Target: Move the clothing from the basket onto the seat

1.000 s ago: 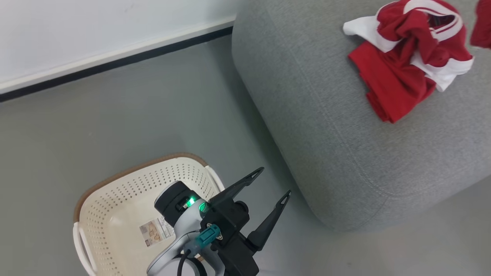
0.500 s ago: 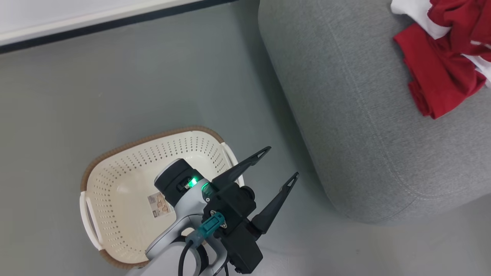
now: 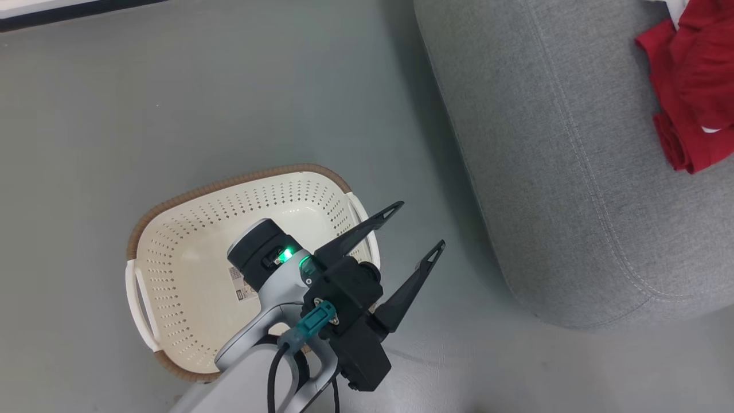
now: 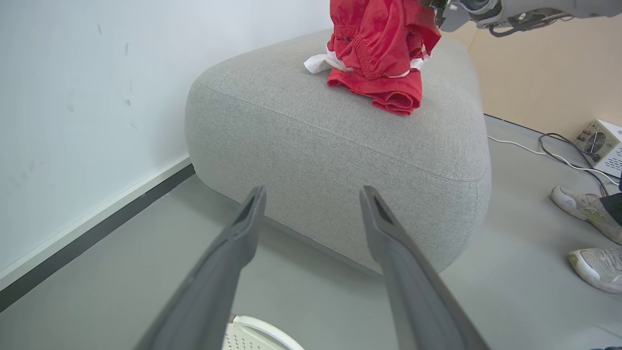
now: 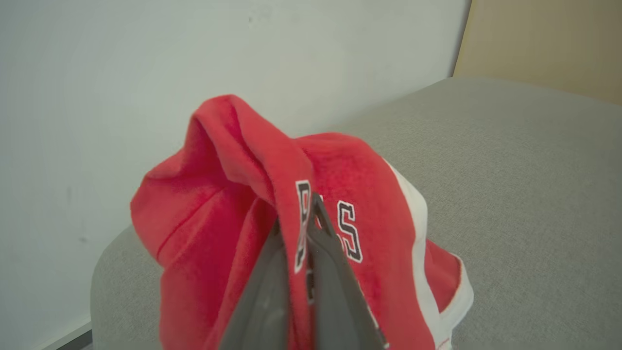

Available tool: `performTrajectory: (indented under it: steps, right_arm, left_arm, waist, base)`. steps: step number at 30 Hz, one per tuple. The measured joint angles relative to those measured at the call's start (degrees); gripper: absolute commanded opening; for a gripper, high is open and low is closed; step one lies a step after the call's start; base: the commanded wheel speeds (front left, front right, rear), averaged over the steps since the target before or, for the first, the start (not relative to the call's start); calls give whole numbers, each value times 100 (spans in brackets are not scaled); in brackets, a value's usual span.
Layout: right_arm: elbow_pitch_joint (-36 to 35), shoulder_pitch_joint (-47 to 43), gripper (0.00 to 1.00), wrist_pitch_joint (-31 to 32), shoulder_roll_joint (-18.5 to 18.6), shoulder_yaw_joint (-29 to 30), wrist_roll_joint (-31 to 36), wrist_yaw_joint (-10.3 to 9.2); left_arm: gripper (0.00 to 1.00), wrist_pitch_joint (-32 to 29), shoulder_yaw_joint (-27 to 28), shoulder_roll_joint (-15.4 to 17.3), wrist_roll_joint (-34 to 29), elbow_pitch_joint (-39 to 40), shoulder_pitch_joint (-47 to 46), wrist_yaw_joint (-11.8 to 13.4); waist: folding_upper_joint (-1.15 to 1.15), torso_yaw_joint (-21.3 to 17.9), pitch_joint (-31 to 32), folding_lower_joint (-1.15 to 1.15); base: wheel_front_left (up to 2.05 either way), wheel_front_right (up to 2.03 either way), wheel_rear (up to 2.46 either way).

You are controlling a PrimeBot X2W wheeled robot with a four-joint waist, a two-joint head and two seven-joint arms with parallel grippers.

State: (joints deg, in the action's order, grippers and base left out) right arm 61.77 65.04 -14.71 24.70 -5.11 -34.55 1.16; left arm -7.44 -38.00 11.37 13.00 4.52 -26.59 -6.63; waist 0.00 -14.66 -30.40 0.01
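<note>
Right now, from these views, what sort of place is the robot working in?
Probably a test room set up like a living room. A grey seat and a laundry basket stand on a bare grey floor, and an electronics box with loose cables sits on that floor.
</note>
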Motion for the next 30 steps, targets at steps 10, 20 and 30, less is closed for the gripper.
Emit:
performTrajectory:
  steps: [10,20,30]
  right_arm:
    - [325,23,100,0,-75,-85,21,93]
    - [378,-101,100,0,-144,-207,191,197]
    - [82,-720,100,0,-468,-412,401,289]
  left_arm:
    - [100,179,-5,-12,14,-267,-32,-1]
    - [100,379,-9,-29,70,-530,-25,-2]
    - [100,617,168,-48,171,-777,185,74]
  waist:
    - [0,51,155,-1]
    - [0,14,479,-1]
    - [0,-30,1023,-2]
  base:
    - [0,0,0]
    - [0,0,0]
    - [0,0,0]
